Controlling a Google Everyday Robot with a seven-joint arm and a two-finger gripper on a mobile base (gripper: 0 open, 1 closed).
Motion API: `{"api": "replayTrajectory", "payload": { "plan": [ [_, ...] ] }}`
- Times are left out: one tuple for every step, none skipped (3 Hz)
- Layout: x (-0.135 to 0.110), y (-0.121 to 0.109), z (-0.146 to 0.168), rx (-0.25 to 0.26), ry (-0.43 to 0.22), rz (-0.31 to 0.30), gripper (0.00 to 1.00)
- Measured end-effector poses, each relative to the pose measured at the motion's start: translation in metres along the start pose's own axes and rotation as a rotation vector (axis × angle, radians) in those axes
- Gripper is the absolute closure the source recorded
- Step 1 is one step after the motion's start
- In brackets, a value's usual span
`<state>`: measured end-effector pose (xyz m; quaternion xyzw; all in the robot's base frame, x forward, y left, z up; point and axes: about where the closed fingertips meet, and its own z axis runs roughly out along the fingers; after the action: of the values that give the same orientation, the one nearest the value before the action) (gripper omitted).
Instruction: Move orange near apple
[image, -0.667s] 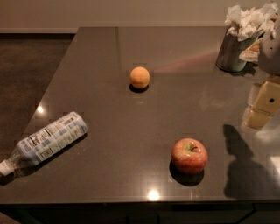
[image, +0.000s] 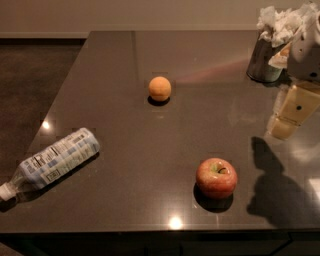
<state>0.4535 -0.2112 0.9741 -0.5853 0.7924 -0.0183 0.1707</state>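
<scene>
the orange (image: 160, 88) sits mid-surface (image: 125, 200), well apart from the apple (image: 216, 177) near the front edge. the claw (image: 290, 112) hangs above the right side, clenched or released i cannot tell. a bottle (image: 52, 161) lies at left, and a tissue-stuffed cup (image: 261, 62) stands at back right.

Open tabletop (image: 150, 165) separates the end effector (image: 284, 125) at right from orange (image: 160, 88) and apple (image: 216, 178); a cup (image: 261, 62) stands behind it.
</scene>
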Motion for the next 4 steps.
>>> {"api": "replayTrajectory", "payload": {
  "plan": [
    [-0.026, -0.031, 0.024, 0.003, -0.069, 0.063, 0.00],
    [-0.058, -0.072, 0.055, 0.033, -0.139, 0.122, 0.00],
    [-0.091, -0.101, 0.084, 0.060, -0.221, 0.167, 0.00],
    [-0.139, -0.119, 0.125, 0.069, -0.307, 0.190, 0.00]
  ]
}}
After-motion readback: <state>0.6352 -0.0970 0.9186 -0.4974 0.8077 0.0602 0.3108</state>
